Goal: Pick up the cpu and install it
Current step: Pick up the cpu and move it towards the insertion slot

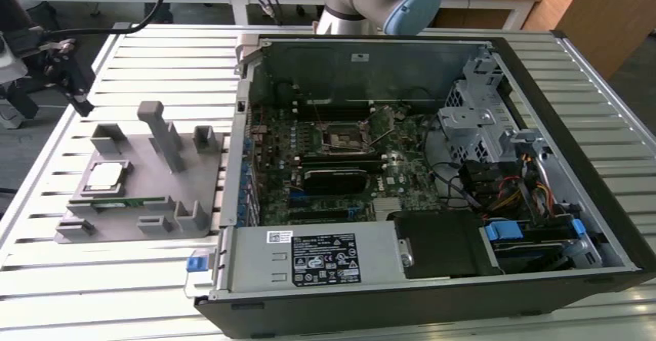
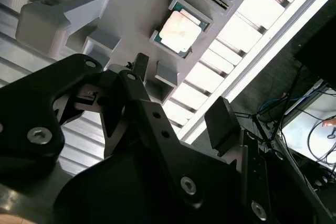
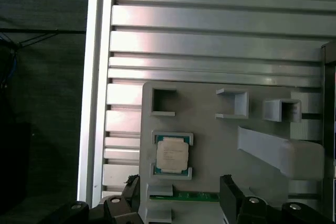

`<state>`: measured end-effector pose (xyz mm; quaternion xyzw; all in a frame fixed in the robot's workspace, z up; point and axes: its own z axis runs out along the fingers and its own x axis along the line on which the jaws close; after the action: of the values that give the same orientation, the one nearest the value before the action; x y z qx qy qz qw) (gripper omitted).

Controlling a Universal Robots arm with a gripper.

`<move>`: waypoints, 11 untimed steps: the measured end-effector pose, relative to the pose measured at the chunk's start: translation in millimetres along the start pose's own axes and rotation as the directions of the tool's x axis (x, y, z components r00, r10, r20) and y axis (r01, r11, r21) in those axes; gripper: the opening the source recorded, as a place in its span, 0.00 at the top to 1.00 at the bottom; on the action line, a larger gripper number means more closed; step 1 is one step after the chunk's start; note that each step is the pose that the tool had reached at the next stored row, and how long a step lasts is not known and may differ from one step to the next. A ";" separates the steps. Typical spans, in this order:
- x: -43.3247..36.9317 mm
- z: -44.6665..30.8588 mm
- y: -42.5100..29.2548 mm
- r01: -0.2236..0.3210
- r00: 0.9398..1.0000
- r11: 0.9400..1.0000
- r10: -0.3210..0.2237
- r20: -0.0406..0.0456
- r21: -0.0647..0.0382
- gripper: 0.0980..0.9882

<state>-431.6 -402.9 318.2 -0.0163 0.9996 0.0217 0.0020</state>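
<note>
- The claw (image 3: 181,196) hung wide open and held nothing; its two black fingers (image 3: 229,191) stood well apart, clear of every part.
- In line with the claw's open gap in the first wrist view, the long green memory stick (image 3: 184,196) lay in its slot on the gray holder (image 3: 210,129).
- Just beside the stick, in line with the gap between the fingers, the cpu (image 3: 172,155) sat flat in its own shallow pocket, silver top up. It was not yet touched and not yet lifted.
- In the second wrist view the cpu (image 2: 180,31) showed ahead of the fingertips, apart from them, with the holder's low walls close round it.
- Farther out, across the slatted table (image 1: 134,279), the open computer case (image 1: 410,164) stood well away from the claw, its bare socket (image 1: 346,137) waiting on the board.
- The likely trouble: the chip is thin and sits low, so fingers closing a little off-centre could land on the pocket walls, or tilt the chip instead of gripping its edges.
- A descent made too near could bring a finger down on the memory stick, which lay so close beside the pocket.
- A weak hold on such narrow edges could let the chip slip on the long carry to the case, and a skewed chip could harm the socket.
</note>
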 end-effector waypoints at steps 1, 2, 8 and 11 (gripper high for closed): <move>0.0 1.8 -0.1 0.010 1.000 1.000 -0.010 0.000 0.000 0.32; 0.0 3.7 -0.4 0.019 1.000 1.000 -0.019 -0.001 0.000 0.32; 0.2 14.3 -5.2 0.046 0.999 0.999 -0.046 -0.002 0.000 0.32; 0.3 19.8 -5.9 0.062 0.998 0.998 -0.062 -0.003 0.000 0.32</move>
<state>-431.6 -407.9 298.1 -0.0473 0.9986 0.0217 0.0011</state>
